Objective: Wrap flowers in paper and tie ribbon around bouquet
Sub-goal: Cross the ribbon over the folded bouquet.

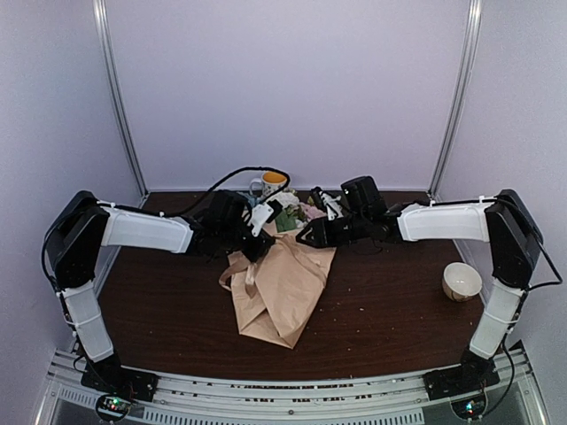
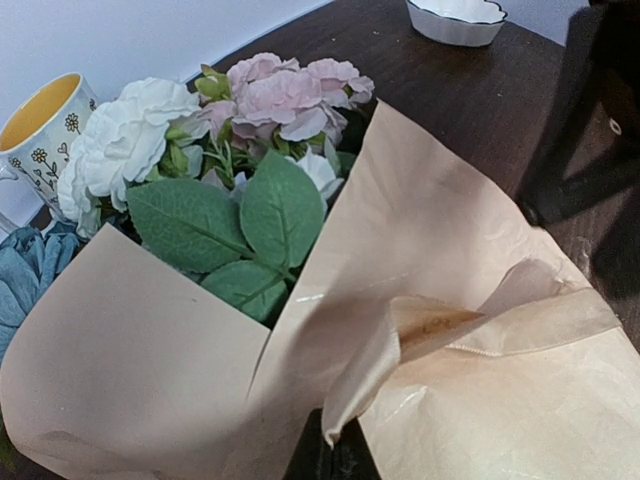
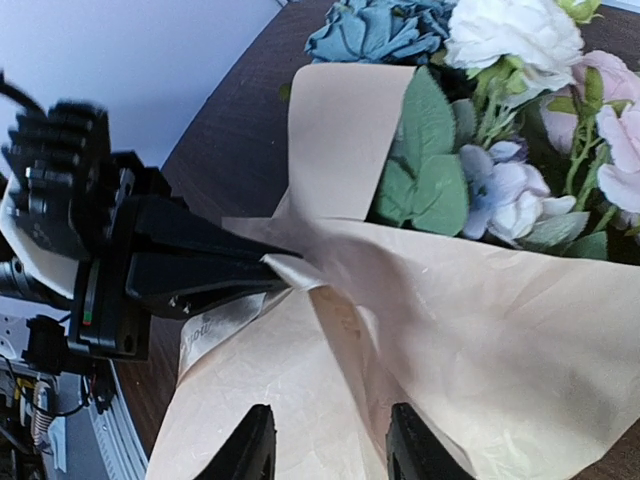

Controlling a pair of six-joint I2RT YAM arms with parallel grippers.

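Note:
The bouquet lies on the dark table, wrapped in peach-tan paper (image 1: 279, 292) (image 2: 130, 340) (image 3: 480, 330). The flowers (image 1: 288, 217) (image 2: 270, 95) (image 3: 500, 30) stick out of its far end: white and pink roses, blue hydrangea and green leaves. A satin ribbon (image 2: 520, 325) (image 3: 215, 325) crosses the paper. My left gripper (image 1: 257, 243) (image 2: 335, 455) (image 3: 268, 268) is shut on one end of the ribbon over the wrap. My right gripper (image 1: 306, 237) (image 3: 330, 450) hovers over the paper with its jaws apart, and a ribbon strand runs down between its fingers.
A yellow-lined mug (image 1: 270, 183) (image 2: 40, 125) stands behind the flowers near the back wall. A white bowl (image 1: 462, 282) (image 2: 457, 18) sits at the right side of the table. Both arms meet over the bouquet's upper end.

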